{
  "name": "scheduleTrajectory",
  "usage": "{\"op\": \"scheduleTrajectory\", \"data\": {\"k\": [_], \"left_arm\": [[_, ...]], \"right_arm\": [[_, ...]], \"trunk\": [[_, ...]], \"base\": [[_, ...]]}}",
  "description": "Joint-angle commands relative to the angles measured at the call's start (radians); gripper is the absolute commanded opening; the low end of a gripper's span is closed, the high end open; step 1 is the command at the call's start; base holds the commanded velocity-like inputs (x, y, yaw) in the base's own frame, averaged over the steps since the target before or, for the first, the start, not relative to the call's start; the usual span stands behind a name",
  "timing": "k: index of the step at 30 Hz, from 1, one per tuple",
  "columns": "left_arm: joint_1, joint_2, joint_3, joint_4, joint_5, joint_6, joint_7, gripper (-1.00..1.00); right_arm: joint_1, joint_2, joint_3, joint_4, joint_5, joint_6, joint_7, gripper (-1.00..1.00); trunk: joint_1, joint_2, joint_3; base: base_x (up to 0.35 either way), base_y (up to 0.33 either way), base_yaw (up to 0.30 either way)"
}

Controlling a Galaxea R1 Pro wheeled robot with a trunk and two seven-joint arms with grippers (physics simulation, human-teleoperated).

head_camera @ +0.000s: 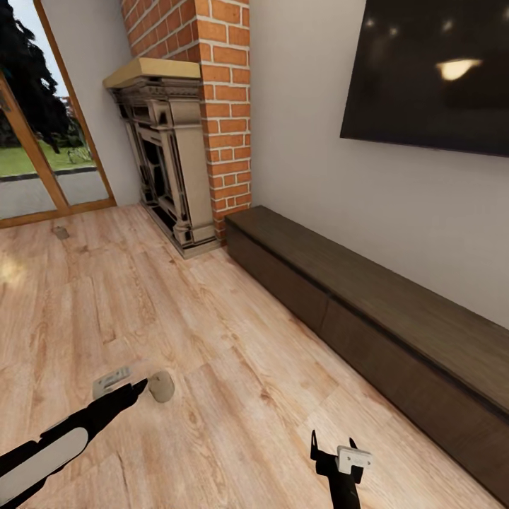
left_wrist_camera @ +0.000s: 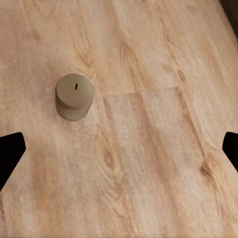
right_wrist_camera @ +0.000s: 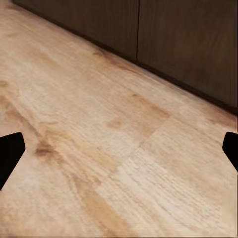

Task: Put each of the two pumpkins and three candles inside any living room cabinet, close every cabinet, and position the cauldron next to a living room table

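A small tan candle [head_camera: 161,386] stands upright on the wood floor [head_camera: 212,367], at about seven o'clock in the head view. The left tool [head_camera: 116,385] hangs over the floor just beside it, not touching. In the left wrist view the candle [left_wrist_camera: 74,96] sits on the floor between the two dark fingertips [left_wrist_camera: 10,153], nearer to one of them, and they are spread wide with nothing in them. The right tool [head_camera: 338,452] is down at five o'clock, also spread wide and holding nothing. The long dark cabinet [head_camera: 367,318] runs along the wall at three o'clock, with its fronts shut. A brick fireplace [head_camera: 177,155] stands at eleven o'clock.
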Motion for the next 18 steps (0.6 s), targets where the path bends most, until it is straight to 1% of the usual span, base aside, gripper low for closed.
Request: {"op": "scheduleTrajectory", "data": {"k": [1, 4, 13, 18], "left_arm": [[-0.002, 0.001, -0.005, 0.0, 0.009, -0.009, 0.004, 1.0], [-0.002, 0.001, -0.005, 0.017, 0.01, -0.009, 0.004, 1.0], [-0.002, 0.001, -0.006, 0.027, 0.01, -0.009, 0.004, 1.0], [-0.002, 0.0, -0.007, 0.039, 0.01, -0.009, 0.005, 1.0]], "right_arm": [[-0.001, 0.0, -0.005, 0.0, 0.002, -0.002, 0.0, 1.0], [-0.001, -0.004, -0.006, -0.002, 0.001, -0.001, -0.001, 1.0], [-0.001, -0.004, -0.006, -0.003, -0.001, -0.002, -0.001, 1.0], [0.0, -0.001, -0.009, -0.002, -0.003, 0.005, -0.005, 1.0]], "trunk": [[0.0, 0.0, -0.001], [0.0, 0.0, -0.001], [0.0, 0.0, -0.001], [0.0, 0.0, 0.002]], "base": [[0.0, 0.0, 0.009], [0.0, 0.0, 0.003], [0.0, 0.0, 0.0], [0.0, 0.0, 0.225]]}}
